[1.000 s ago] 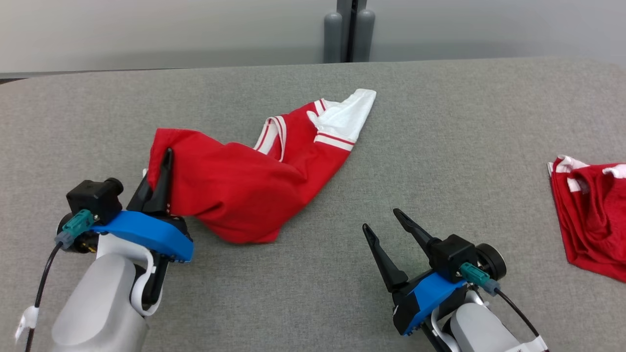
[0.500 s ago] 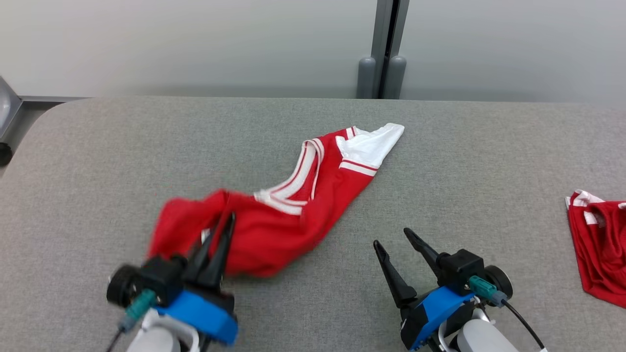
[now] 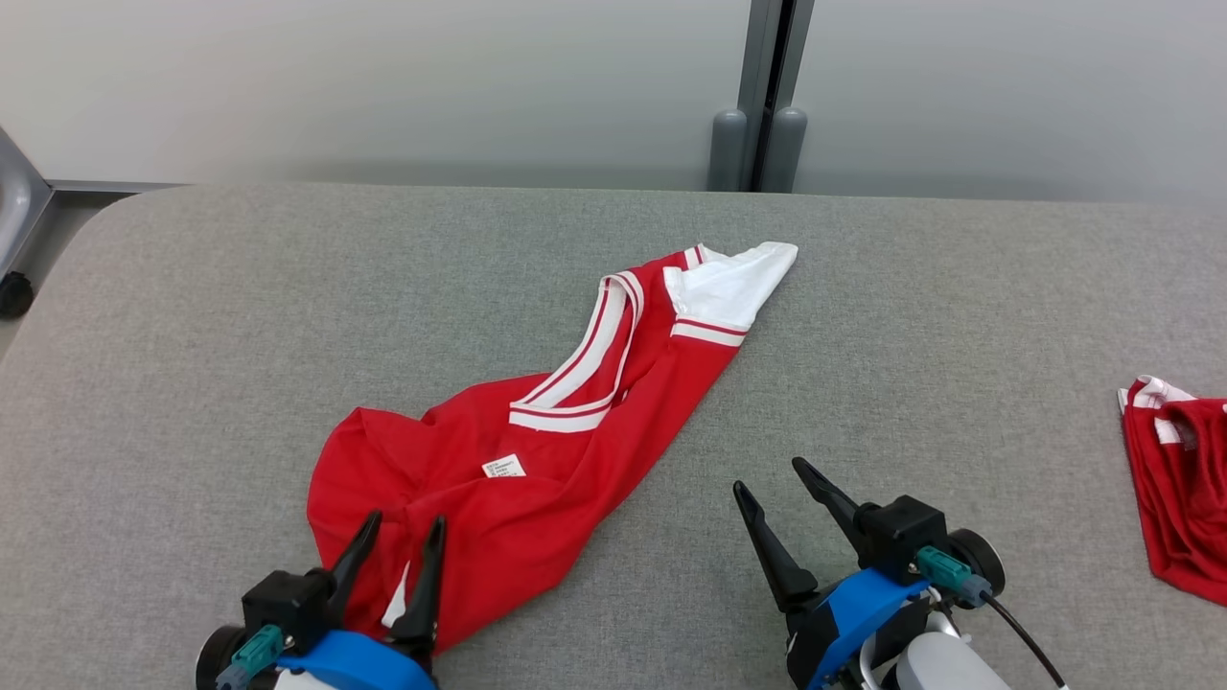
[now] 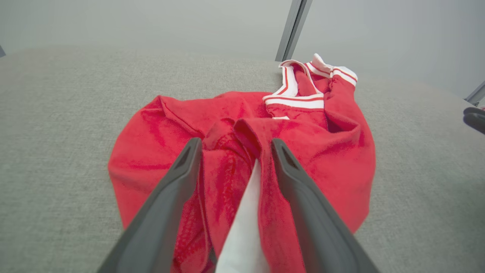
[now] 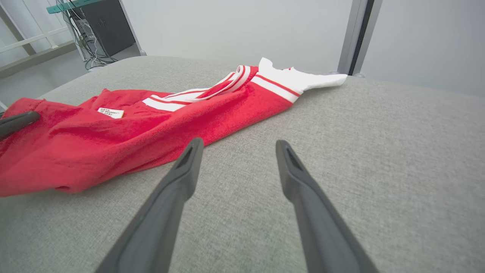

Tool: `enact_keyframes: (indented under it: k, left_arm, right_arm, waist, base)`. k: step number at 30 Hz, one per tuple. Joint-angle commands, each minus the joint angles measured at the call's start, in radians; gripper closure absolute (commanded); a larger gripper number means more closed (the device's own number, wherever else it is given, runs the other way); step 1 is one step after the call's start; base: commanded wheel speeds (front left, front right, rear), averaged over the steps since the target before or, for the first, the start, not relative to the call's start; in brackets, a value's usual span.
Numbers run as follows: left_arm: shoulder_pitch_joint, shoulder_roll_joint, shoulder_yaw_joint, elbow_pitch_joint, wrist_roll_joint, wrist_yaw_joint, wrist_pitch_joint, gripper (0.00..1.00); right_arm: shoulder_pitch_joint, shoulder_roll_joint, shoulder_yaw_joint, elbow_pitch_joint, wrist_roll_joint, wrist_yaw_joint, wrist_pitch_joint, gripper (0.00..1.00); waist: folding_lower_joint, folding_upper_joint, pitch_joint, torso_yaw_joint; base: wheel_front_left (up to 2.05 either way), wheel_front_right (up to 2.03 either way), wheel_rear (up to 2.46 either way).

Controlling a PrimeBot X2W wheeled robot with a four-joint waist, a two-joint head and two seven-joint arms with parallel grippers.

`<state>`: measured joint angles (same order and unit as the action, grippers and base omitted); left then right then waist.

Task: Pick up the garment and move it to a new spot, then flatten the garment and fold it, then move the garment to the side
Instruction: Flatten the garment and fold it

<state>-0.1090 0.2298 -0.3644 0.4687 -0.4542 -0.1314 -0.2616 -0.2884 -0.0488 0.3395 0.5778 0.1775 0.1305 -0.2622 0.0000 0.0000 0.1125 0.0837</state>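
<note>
A red garment (image 3: 537, 450) with white striped trim and a white sleeve lies crumpled and stretched diagonally on the grey table (image 3: 240, 316). Its white sleeve points to the far right. My left gripper (image 3: 403, 532) stands open over the garment's near left end, fingers apart with red and white cloth lying loose between them (image 4: 235, 178). My right gripper (image 3: 772, 479) is open above bare table, to the right of the garment (image 5: 151, 121), touching nothing.
A second red and white garment (image 3: 1174, 479) lies bunched at the table's right edge. A grey post (image 3: 762, 105) stands behind the table's far edge. The table's rounded left corner is near a metal frame (image 3: 14, 230).
My left gripper has opened and let go of the garment, which has settled rumpled on the table nearer me. The head camera shifted between frames. The right gripper stayed open.
</note>
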Motion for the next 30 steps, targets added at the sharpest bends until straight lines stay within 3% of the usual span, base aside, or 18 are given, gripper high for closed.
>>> enact_keyframes:
  k: [1, 7, 13, 14, 15, 16, 23, 29, 30]
  left_arm:
    - [-0.014, -0.010, 0.008, -0.024, 0.011, 0.001, -0.004, 0.00]
    - [-0.025, -0.019, 0.012, -0.079, 0.016, 0.001, -0.004, 0.00]
    - [-0.035, -0.028, -0.006, 0.014, 0.016, 0.001, -0.004, 0.00]
    - [-0.037, -0.028, -0.011, 0.019, 0.015, 0.001, -0.004, 0.60]
    - [-0.041, -0.026, -0.017, 0.017, 0.017, 0.001, -0.004, 0.91]
    - [-0.042, -0.025, -0.022, 0.012, 0.019, 0.001, -0.004, 1.00]
    - [-0.039, -0.009, -0.057, -0.071, 0.049, 0.001, -0.005, 1.00]
    - [-0.018, 0.041, -0.246, -0.161, 0.017, 0.001, -0.004, 1.00]
    - [-0.019, 0.044, -0.268, -0.153, 0.004, 0.001, -0.004, 0.75]
  right_arm:
    - [0.004, -0.004, -0.002, 0.003, 0.004, 0.000, -0.003, 0.00]
    - [-0.001, -0.004, 0.012, -0.001, 0.014, 0.000, -0.003, 0.00]
    - [0.011, -0.004, 0.017, 0.003, 0.019, 0.000, -0.003, 0.00]
    - [0.013, -0.004, 0.016, 0.004, 0.018, 0.000, -0.003, 0.00]
    - [0.015, -0.004, 0.014, 0.004, 0.017, 0.000, -0.003, 0.00]
    - [0.016, -0.004, 0.013, 0.003, 0.017, 0.000, -0.003, 0.00]
    - [0.015, -0.004, 0.003, 0.005, 0.016, 0.000, -0.003, 0.00]
    - [0.004, -0.004, -0.011, 0.007, 0.014, 0.000, -0.003, 0.00]
    - [-0.002, -0.004, -0.013, 0.009, 0.012, 0.000, -0.003, 0.00]
  waist:
    - [0.0000, 0.0000, -0.001, 0.001]
    - [0.0000, 0.0000, -0.004, -0.003]
    - [0.0000, 0.0000, -0.010, -0.009]
    - [0.0000, 0.0000, -0.012, -0.008]
    - [0.0000, 0.0000, -0.012, -0.006]
    - [0.0000, 0.0000, -0.012, -0.005]
    - [0.0000, 0.0000, -0.014, 0.013]
    - [0.0000, 0.0000, -0.003, 0.039]
    - [0.0000, 0.0000, 0.001, 0.044]
  base:
    - [0.00, 0.00, 0.00]
    - [0.00, 0.00, 0.00]
    - [0.00, 0.00, 0.00]
    - [0.00, 0.00, 0.00]
    - [0.00, 0.00, 0.00]
    - [0.00, 0.00, 0.00]
    - [0.00, 0.00, 0.00]
    - [0.00, 0.00, 0.00]
    - [0.00, 0.00, 0.00]
